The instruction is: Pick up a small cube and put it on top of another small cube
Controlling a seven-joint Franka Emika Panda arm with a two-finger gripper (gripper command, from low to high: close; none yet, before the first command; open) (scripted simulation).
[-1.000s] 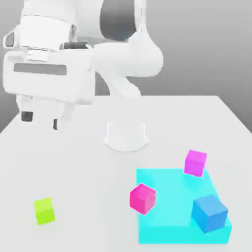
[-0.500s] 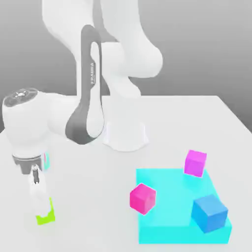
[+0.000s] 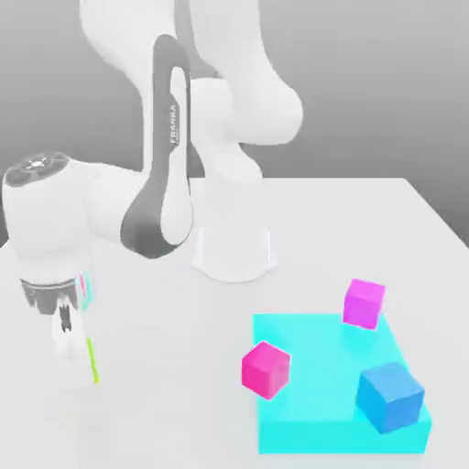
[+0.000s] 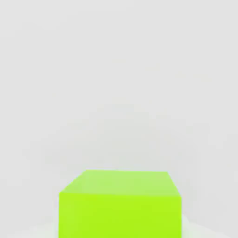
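1. Your gripper (image 3: 75, 366) was clamped on the green cube (image 4: 120, 216), over the exterior view's left of the table (image 3: 174, 403).
2. You had the pink cube (image 3: 266, 370), the purple cube (image 3: 364, 304) and the blue cube (image 3: 390, 397) at the cyan slab (image 3: 321, 380), well apart from your gripper, toward the exterior view's right.

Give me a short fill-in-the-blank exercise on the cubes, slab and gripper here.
The lime-green cube is held by the ____.
Besides it, the exterior view shows ____ cubes.
The pink cube appears at the cyan slab's edge toward the exterior view's ____.
Farthest to that view's right is the ____ cube.
Missing words: gripper; three; left; blue.
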